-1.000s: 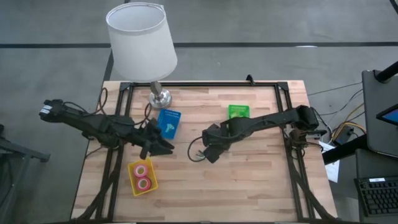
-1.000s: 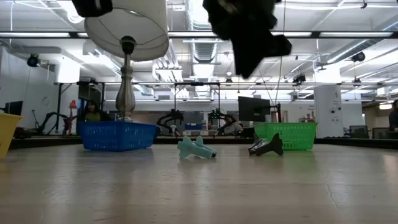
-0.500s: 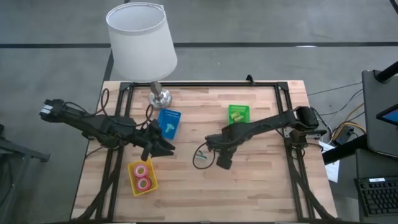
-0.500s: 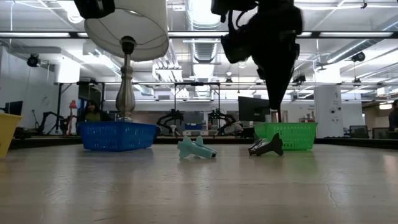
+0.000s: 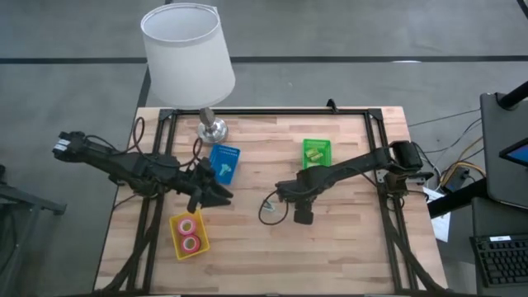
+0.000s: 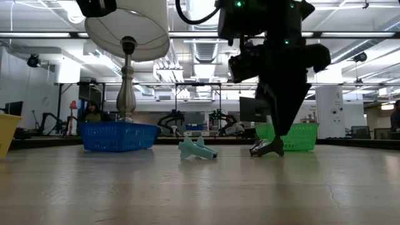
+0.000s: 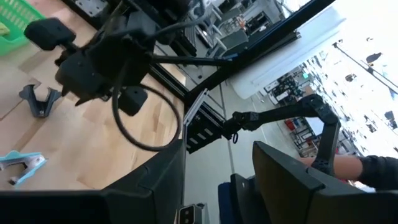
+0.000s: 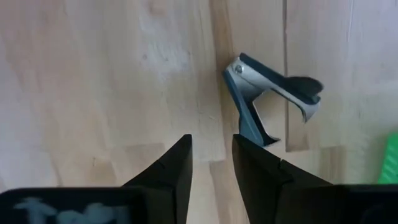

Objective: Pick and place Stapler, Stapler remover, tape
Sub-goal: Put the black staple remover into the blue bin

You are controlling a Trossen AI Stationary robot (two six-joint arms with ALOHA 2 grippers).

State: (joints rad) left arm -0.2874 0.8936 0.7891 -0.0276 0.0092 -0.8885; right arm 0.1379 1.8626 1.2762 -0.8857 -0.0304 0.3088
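Observation:
A dark staple remover lies on the wooden table, jaws toward the green tray; it also shows in the low view. My right gripper points down just above the table beside it, open by a narrow gap with nothing between the fingers. A teal staple remover lies on the table left of the dark one. Two rolls of tape, red and pink, lie in the yellow tray. A green stapler lies in the green tray. My left gripper waits open over the table's left half.
A blue tray holding a teal thing stands at the far left, beside a lamp whose base rests on the table. A black cable loop hangs from the right arm. A dark frame runs along the table's edges.
My right gripper has come down toward the table and shifted toward the near edge, rolling about its own axis as it sank, and now hangs just above the dark staple remover. The staple removers have not moved.

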